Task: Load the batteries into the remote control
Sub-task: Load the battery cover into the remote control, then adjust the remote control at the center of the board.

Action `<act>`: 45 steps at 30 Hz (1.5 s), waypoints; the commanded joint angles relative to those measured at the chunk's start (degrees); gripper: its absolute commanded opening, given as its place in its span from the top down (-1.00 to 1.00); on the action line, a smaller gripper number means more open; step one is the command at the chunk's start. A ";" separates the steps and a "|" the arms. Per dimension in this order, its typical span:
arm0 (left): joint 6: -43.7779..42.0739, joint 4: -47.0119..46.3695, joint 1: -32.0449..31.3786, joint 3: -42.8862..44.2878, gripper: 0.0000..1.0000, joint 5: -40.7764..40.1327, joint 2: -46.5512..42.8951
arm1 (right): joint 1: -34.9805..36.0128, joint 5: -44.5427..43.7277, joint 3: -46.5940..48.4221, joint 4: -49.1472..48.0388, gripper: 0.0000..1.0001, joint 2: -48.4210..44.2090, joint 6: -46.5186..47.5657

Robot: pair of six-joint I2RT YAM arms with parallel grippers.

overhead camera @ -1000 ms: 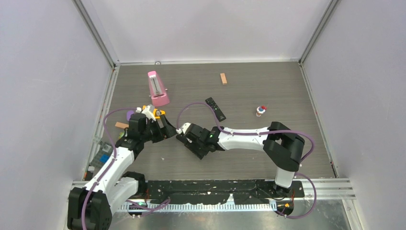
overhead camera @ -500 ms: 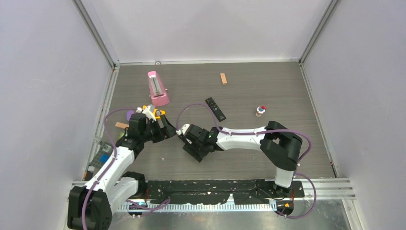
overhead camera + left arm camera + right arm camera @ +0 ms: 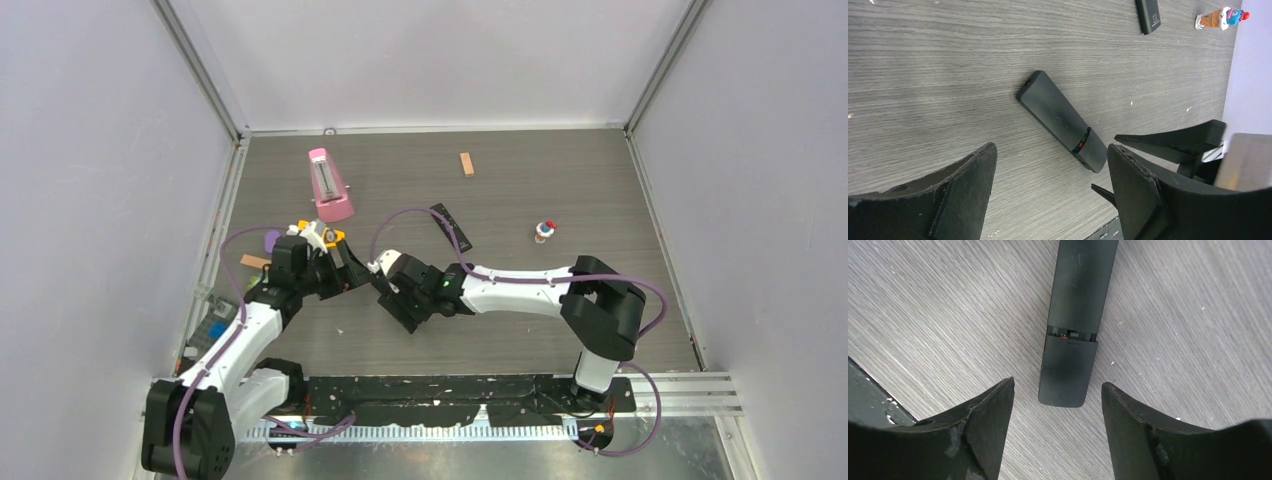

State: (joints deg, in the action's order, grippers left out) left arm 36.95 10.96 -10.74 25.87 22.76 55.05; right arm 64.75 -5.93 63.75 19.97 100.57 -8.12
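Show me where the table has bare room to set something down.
Bare: the far strip between pink object and wooden block; the right side beyond the toy figure. Crowded: centre-left, where left hand and right hand hover open over the remote control.

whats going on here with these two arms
Both arms are bent over a black remote lying flat on the table. The left gripper and right gripper are both open above it, holding nothing. The remote's battery cover sits slightly ajar, with something red showing in the gap.
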 commanded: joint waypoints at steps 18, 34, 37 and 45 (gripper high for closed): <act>0.28 -4.44 0.37 0.30 -0.64 2.01 2.82 | -0.85 -3.06 -0.62 -4.90 0.22 3.02 -0.77; 0.15 -10.00 0.29 3.14 -0.64 -0.31 11.54 | -0.74 -10.40 -1.61 -3.29 -0.02 -5.49 -10.17; -0.18 -13.34 0.28 2.55 -0.64 -1.01 13.09 | -0.78 -13.19 -1.57 0.39 -0.17 -8.79 -18.19; -0.04 -23.78 -0.39 -1.08 -0.63 -2.04 17.03 | -0.82 -10.86 -17.32 -6.41 -0.30 -19.20 -44.07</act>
State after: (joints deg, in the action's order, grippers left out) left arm 37.41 -3.05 -10.76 26.46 22.04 70.87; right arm 64.01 -16.19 54.70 17.61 86.24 -36.03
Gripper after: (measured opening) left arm 0.819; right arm 0.653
